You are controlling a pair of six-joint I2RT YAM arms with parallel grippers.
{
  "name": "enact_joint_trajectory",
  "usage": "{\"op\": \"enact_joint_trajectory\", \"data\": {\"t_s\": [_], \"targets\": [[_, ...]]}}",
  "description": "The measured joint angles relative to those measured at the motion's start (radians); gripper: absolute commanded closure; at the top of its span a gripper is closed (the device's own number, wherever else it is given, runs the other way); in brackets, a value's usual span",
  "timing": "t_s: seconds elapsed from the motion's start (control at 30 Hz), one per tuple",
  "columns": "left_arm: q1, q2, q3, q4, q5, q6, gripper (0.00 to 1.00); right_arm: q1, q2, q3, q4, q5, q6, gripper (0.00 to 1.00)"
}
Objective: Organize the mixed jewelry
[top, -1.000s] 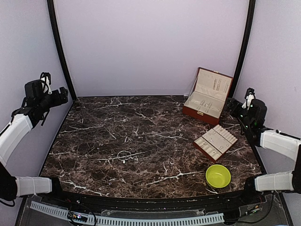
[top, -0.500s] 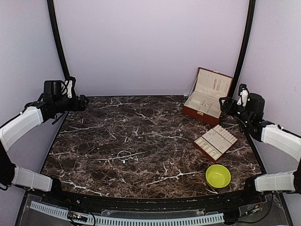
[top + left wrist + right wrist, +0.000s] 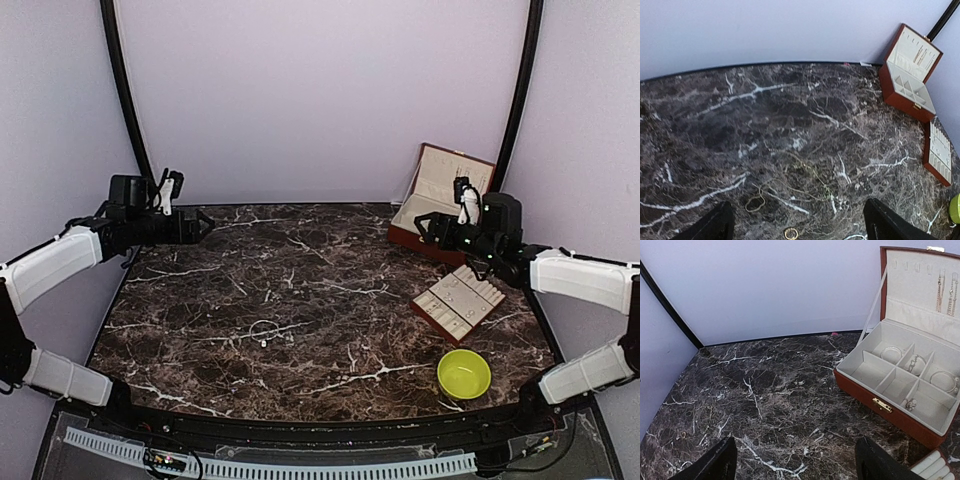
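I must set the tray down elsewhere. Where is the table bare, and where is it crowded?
Bare: the marble top behind the chain loop, from the left claw across to the open box; also the front strip between loop and green bowl. Crowded: the right side, where box, tray, bowl and right claw sit close.

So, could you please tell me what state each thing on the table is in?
Jewelry box: standing open.
Compartment tray: lying flat beside the box.
Bowl: upright, looks empty.
Chain loop: lying loose, unsorted.
Left pincer: open, empty.
Right pincer: open, empty.
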Motion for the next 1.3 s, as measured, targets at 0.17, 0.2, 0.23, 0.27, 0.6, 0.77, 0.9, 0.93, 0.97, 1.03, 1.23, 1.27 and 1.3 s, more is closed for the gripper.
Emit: {"op": "enact_joint_trajectory", "data": {"t_s": [0.17, 0.2, 0.23, 0.27, 0.6, 0.77, 0.9, 0.93, 0.97, 1.03, 1.23, 1.27, 1.3], "targets": [[-0.058, 0.001, -0.082, -0.019, 0.006, -0.016, 0.17, 0.026, 0.067, 0.008, 0.033, -0.005, 0.003, 0.18], [-0.069, 0.002, -0.091, -0.024, 0.007, -0.021, 0.19, 0.030, 0.075, 0.009, 0.040, -0.005, 0.006, 0.18], [-0.079, 0.003, -0.099, -0.027, 0.008, -0.025, 0.20, 0.034, 0.082, 0.009, 0.048, -0.005, 0.007, 0.18], [-0.090, 0.005, -0.105, -0.028, 0.007, -0.032, 0.24, 0.038, 0.088, 0.009, 0.057, -0.005, 0.010, 0.18], [-0.243, 0.101, -0.132, -0.037, -0.026, -0.058, 0.48, 0.056, 0.105, 0.009, 0.091, -0.004, 0.017, 0.18], [-0.340, 0.169, -0.132, -0.069, -0.060, -0.071, 0.50, 0.057, 0.104, 0.008, 0.098, 0.006, 0.018, 0.19], [-0.427, 0.203, -0.132, -0.087, -0.090, -0.103, 0.56, 0.057, 0.104, 0.002, 0.103, 0.012, 0.019, 0.18], [-0.445, 0.211, -0.134, -0.085, -0.095, -0.116, 0.58, 0.057, 0.104, 0.001, 0.103, 0.013, 0.018, 0.18], [-0.456, 0.215, -0.138, -0.084, -0.098, -0.130, 0.58, 0.057, 0.104, 0.000, 0.104, 0.014, 0.018, 0.18], [-0.472, 0.217, -0.159, -0.080, -0.103, -0.167, 0.58, 0.057, 0.104, -0.001, 0.105, 0.014, 0.018, 0.18], [-0.546, 0.219, -0.188, -0.069, -0.132, -0.222, 0.57, 0.057, 0.104, -0.010, 0.109, 0.019, 0.018, 0.19], [-0.560, 0.219, -0.188, -0.062, -0.133, -0.221, 0.57, 0.057, 0.104, -0.013, 0.112, 0.021, 0.018, 0.18], [-0.571, 0.219, -0.188, -0.058, -0.134, -0.218, 0.58, 0.057, 0.104, -0.016, 0.113, 0.022, 0.018, 0.18]]}}
